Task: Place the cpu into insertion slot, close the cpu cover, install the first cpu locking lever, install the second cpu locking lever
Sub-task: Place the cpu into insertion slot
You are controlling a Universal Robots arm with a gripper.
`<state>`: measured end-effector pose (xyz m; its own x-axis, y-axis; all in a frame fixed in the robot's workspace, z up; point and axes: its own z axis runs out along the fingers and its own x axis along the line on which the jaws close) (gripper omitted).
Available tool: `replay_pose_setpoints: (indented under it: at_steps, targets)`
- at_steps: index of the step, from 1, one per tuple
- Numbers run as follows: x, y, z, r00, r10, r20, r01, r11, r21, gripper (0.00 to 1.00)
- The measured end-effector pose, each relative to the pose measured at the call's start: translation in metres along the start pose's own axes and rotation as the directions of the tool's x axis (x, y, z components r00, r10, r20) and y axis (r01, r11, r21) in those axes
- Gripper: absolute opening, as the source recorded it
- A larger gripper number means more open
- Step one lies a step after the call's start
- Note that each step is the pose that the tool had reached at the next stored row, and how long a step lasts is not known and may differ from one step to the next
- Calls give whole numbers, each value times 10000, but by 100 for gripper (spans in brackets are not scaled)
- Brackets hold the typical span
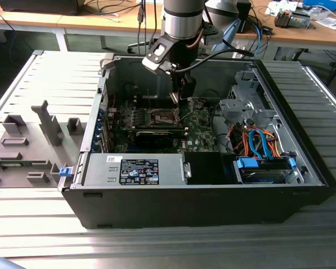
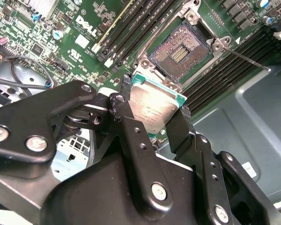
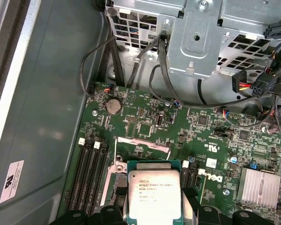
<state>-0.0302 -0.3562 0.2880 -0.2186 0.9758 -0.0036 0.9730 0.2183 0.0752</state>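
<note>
cpu [image 2: 154, 110] gripped between the jaws, apart from the insertion slot [image 2: 180, 51].

Silver-grey cpu [image 2: 154, 110], green-edged; green circuit board [image 3: 145, 123]; dark insertion slot [image 2: 180, 51].

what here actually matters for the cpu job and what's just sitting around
Job in hand:
- cpu, gripped in the claw
- insertion slot
- locking lever

Lying about:
- coin battery
- heatsink
- drive cage
- grey fixtures beside the case
</note>
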Motion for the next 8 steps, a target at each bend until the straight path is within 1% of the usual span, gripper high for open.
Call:
replay_pose_setpoints:
  at_steps: [8]
  targets:
    - [0,0,0,9998,192,30,-192,9998,4,54]
